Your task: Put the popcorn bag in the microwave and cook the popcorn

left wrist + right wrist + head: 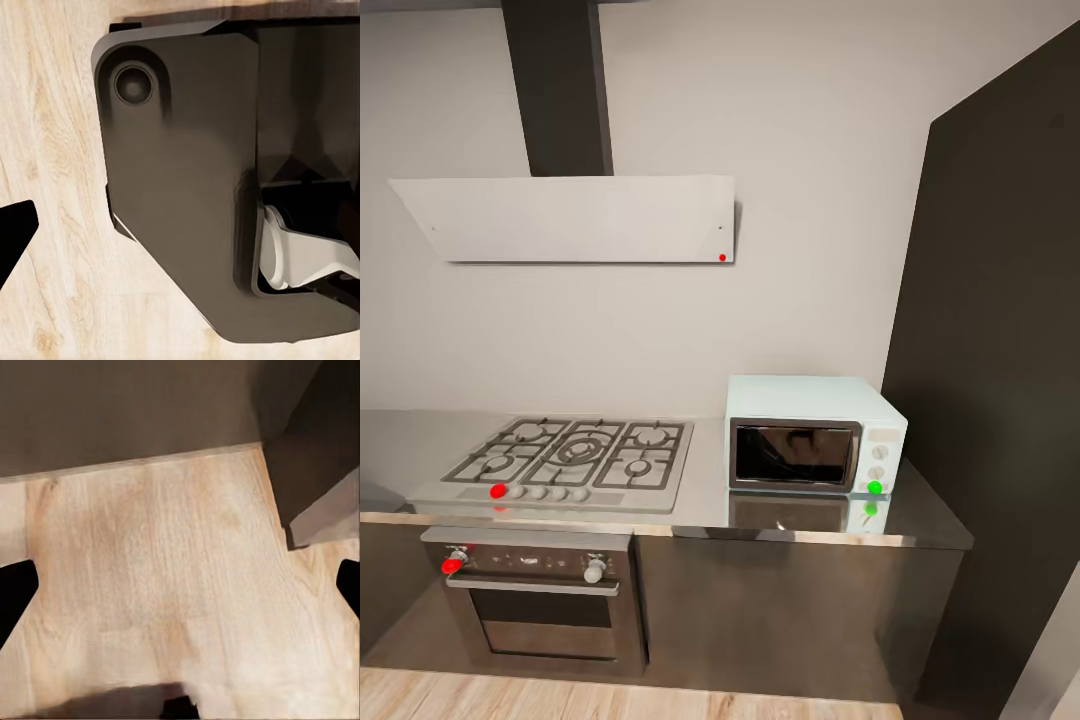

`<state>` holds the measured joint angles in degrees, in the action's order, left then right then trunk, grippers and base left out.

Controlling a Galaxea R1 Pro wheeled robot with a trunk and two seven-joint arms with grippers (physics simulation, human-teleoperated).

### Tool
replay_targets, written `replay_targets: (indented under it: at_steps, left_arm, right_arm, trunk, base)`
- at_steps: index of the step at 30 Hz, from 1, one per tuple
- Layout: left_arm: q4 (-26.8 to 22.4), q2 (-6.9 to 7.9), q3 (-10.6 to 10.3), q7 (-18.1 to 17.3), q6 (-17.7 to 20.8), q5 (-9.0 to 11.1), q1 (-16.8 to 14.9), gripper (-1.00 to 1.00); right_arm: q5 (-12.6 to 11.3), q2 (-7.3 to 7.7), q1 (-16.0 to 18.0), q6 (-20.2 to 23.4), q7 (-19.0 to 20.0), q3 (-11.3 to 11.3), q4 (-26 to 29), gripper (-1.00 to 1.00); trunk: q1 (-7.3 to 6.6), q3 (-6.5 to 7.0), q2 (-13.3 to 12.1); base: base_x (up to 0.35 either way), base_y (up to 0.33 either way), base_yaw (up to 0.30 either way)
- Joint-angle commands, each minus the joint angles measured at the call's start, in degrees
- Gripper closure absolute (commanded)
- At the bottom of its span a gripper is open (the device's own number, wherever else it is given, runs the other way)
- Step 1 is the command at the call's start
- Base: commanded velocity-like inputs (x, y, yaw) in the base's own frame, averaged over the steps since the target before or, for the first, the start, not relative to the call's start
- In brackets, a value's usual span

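The pale mint-blue microwave [815, 435] stands on the grey metallic countertop [705, 500], right of the gas hob. Its dark glass door is closed and a small green light glows at its lower right corner. The popcorn bag and the popcorn are out of view. In the right wrist view my right gripper [180, 592] is open, its black fingertips [15, 592] wide apart over bare light wood floor [165, 577]. In the left wrist view one black fingertip [15, 232] of my left gripper [180, 232] sits at the picture's edge, over floor and my own dark base [180, 172]; it looks open with nothing held.
A gas hob [575, 455] with a red-lit knob sits left of the microwave, above a black-and-steel oven [545, 600]. A slanted white hood [570, 218] hangs on the wall. A tall dark cabinet [1000, 350] closes the right side. Wood floor [560, 695] runs before the counter.
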<state>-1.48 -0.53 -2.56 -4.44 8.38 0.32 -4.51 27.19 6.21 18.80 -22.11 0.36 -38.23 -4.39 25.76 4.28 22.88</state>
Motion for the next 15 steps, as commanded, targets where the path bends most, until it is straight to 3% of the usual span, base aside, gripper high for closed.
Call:
replay_targets:
  at_steps: [1, 5, 7, 12, 13, 15]
  left_arm:
    - [-0.1, 0.01, -0.3, -0.1, 0.3, 0.0, 0.0, -1.00]
    - [-0.1, 0.01, -0.3, -0.1, 0.3, 0.0, 0.0, -1.00]
    - [-0.1, 0.01, -0.3, -0.1, 0.3, 0.0, 0.0, -1.00]
    - [-0.1, 0.01, -0.3, -0.1, 0.3, 0.0, 0.0, -1.00]
    - [-0.1, 0.01, -0.3, -0.1, 0.3, 0.0, 0.0, -1.00]
    - [-0.1, 0.01, -0.3, -0.1, 0.3, 0.0, 0.0, -1.00]
  right_arm:
    - [0.4, -0.36, -2.1, -0.3, 0.0, -0.5, -0.2, -1.00]
    - [0.4, -2.71, -12.0, 0.0, 0.0, -0.4, -0.3, -1.00]
    - [0.4, -3.57, -16.2, 4.9, -0.1, -0.4, -0.3, -1.00]
    - [0.4, -4.39, -19.3, 22.6, -0.1, -0.6, -0.2, -1.00]
    - [0.4, -4.42, -19.4, 23.3, 0.0, -0.9, -0.1, -1.00]
    - [0.3, -4.38, -19.5, 20.2, 0.0, -1.2, 0.9, -1.00]
  trunk:
    - [0.03, -0.01, 0.0]
    - [0.03, -0.01, 0.0]
    - [0.03, -0.01, 0.0]
    - [0.03, -0.01, 0.0]
    - [0.03, -0.01, 0.0]
    - [0.03, -0.01, 0.0]
  base:
    - [0.000, 0.000, 0.000]
    - [0.000, 0.000, 0.000]
    - [0.000, 0.000, 0.000]
    - [0.000, 0.000, 0.000]
    - [0.000, 0.000, 0.000]
    - [0.000, 0.000, 0.000]
